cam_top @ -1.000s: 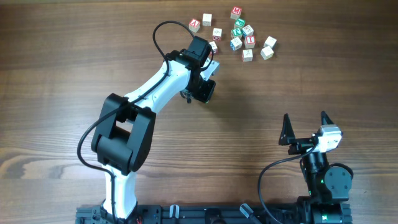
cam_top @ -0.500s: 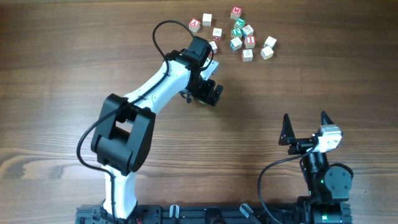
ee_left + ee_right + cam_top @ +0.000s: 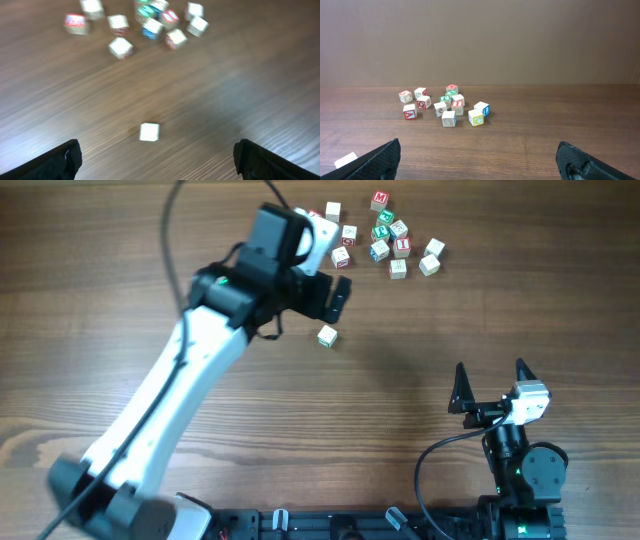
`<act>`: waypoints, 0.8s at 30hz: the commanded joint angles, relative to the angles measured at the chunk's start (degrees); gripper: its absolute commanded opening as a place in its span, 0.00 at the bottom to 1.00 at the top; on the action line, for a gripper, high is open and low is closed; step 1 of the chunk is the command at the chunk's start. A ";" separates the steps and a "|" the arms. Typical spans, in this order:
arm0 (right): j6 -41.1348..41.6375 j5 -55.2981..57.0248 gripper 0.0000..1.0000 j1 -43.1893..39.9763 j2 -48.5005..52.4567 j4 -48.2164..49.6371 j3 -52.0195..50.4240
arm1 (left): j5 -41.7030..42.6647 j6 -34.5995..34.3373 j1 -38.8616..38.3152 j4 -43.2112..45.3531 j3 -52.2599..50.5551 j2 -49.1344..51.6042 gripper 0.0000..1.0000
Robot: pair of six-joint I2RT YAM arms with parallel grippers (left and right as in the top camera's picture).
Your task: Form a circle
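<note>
Circle: we see the tight group of cubes (image 3: 387,227) at the far side of the table (image 3: 500,310), among scattered cubes (image 3: 431,256); no ring yet.
Lone cube: one lone cube (image 3: 327,335) lies well apart from the group.
Left gripper: the left gripper (image 3: 333,296) is spread wide and empty, near the lone cube, not touching it.
Right gripper: the right gripper (image 3: 490,385) is wide and empty, well apart.
Handling: we judge the cubes light, stiff and easily nudged; we would pinch two opposite flat faces from above.

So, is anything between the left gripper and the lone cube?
Nothing visible. The lone cube lies on bare table, in plain view below the open left gripper; the other cubes sit farther off.
</note>
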 commanded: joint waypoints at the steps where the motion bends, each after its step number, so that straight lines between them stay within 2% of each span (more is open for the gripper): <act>1: 0.76 -0.72 1.00 -0.33 -0.35 0.26 -0.07 | -9.01 -6.40 5.99 -4.70 0.70 -6.27 1.00; 7: 0.76 -0.72 1.00 -0.33 -0.35 0.26 -0.07 | -7.72 -18.01 20.96 -12.96 0.70 -9.29 1.00; 10: 1.75 -2.05 1.00 -0.33 -0.35 2.43 -0.07 | -1.84 -18.12 26.84 -14.05 0.68 -9.29 1.00; 11: 4.76 -3.89 1.00 -0.33 -0.35 3.91 -0.07 | -0.59 -18.14 27.85 -14.25 0.68 -9.29 1.00; 12: 13.55 -7.50 1.00 -0.33 -0.35 5.79 -0.07 | 0.72 -18.16 28.87 -14.38 0.63 -9.29 1.00; 16: 56.11 -17.03 1.00 -0.33 -0.35 1.18 -0.07 | 2.80 -19.67 31.06 -14.19 0.07 -9.27 1.00; 19: 72.30 -19.12 1.00 -0.35 0.50 1.86 -0.07 | 3.19 -20.06 31.41 -13.70 -1.49 -9.29 1.00; 20: 73.40 -18.97 1.00 -0.33 0.55 2.49 -0.04 | 3.19 -20.06 31.41 -13.55 -2.47 -9.51 1.00; 22: 66.01 -22.58 0.99 -0.33 0.57 6.84 -0.04 | 3.19 -20.11 31.41 -12.24 -5.35 -10.27 1.00; 24: 64.76 -24.09 0.99 -0.35 0.79 5.73 0.72 | 3.30 -21.03 31.41 -8.90 -9.81 -11.65 1.00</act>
